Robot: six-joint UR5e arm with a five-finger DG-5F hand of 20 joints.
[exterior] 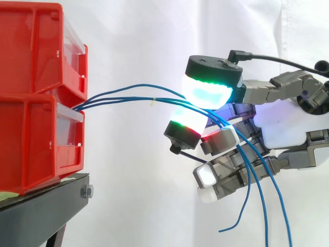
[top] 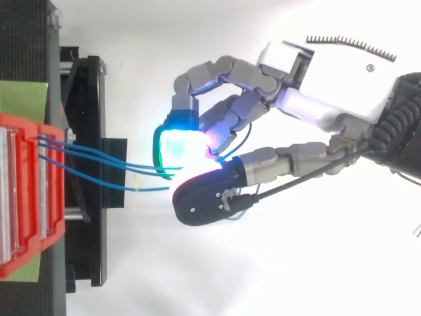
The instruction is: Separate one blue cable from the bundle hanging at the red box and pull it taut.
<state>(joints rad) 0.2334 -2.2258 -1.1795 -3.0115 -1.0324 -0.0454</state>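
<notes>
Standing just off to the side of this rig, I see 2 red boxes (exterior: pixel 36 92) stacked on a black stand (exterior: pixel 41 211) in front of a white curtain (exterior: pixel 144 31). 3 blue cables (exterior: pixel 128 95) come out at the front of the boxes, right about where the top one sits on the bottom one. From there they run sideways through open air to the hand (exterior: pixel 288 123), which sits well apart from the boxes at roughly the same height.

The hand is clamped on the cables. A big glowing pad (exterior: pixel 208 92) on top and another one under it are pressed together with the blue lines going in between them, and the other fingers are curled in below. I honestly can't tell whether all 3 are squeezed or just some of them.

Between box and hand the cables fan out a bit. The top one bows upward, while the lower ones run straighter and close together. There's a tiny yellowish tie (exterior: pixel 152 103) on one of them, roughly midway. Past the pads the cables drop down loose beside the curled fingers, and one end bends toward the boxes in mid-air.
</notes>
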